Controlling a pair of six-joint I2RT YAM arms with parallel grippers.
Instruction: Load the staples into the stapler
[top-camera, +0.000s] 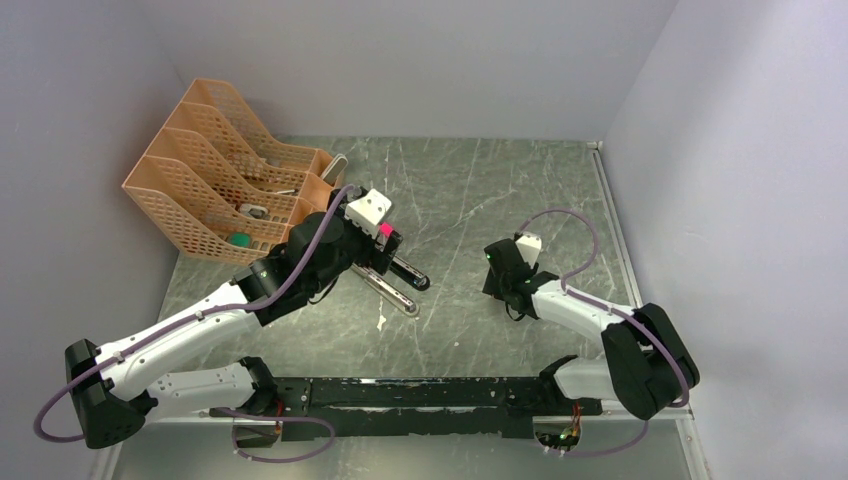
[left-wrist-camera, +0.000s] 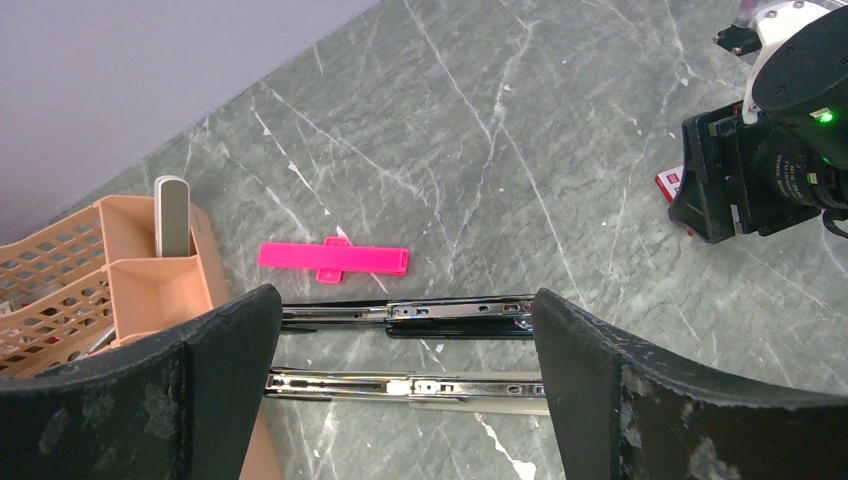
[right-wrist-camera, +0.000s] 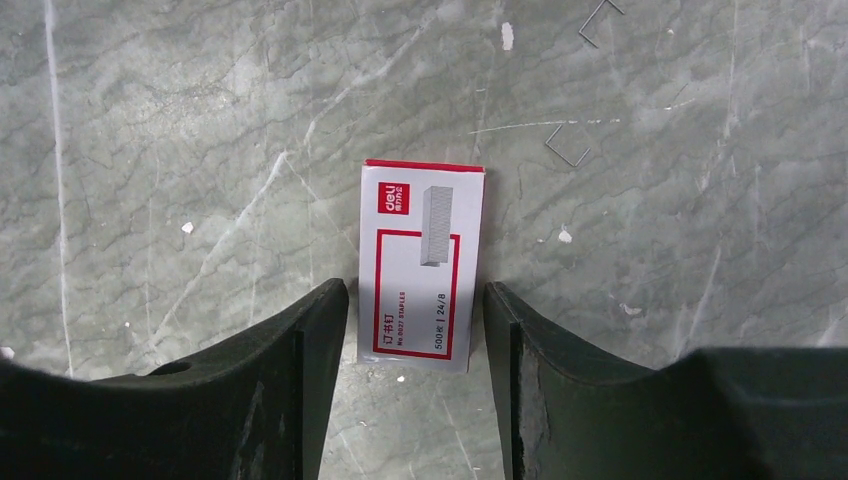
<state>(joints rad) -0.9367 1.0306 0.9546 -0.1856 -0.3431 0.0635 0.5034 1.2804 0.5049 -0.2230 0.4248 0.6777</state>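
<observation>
Two long halves to the black desk stapler (left-wrist-camera: 410, 312), splayed wide on its hinge, each with a shiny silver metal rail along it, lying side by side on the grey marbled desk (top-camera: 480, 190). Left of the desk's middle, free ends pointing toward the near right, other end toward the far left corner and the orange plastic mesh organiser (top-camera: 215, 195) there. Just beyond the stapler, a flat bright pink plastic piece (left-wrist-camera: 333, 258), apart from both halves. Above the stapler, the left gripper (left-wrist-camera: 405, 300), fingers spread wide to either side of the two halves.

Right of the middle, well apart from the stapler, a small white cardboard box with red print (right-wrist-camera: 422, 265), flat on the marble. Astride its near end, the right gripper (right-wrist-camera: 415, 290), jaws partly apart and close along both long sides; whether pressing on the box, impossible to tell. Beyond the box, two loose bent wire staples (right-wrist-camera: 567, 150).

Between stapler and box, a broad stretch of marble. Right edge of the desk hard against the grey wall (top-camera: 740, 150), with a band of marble between box and that edge.
</observation>
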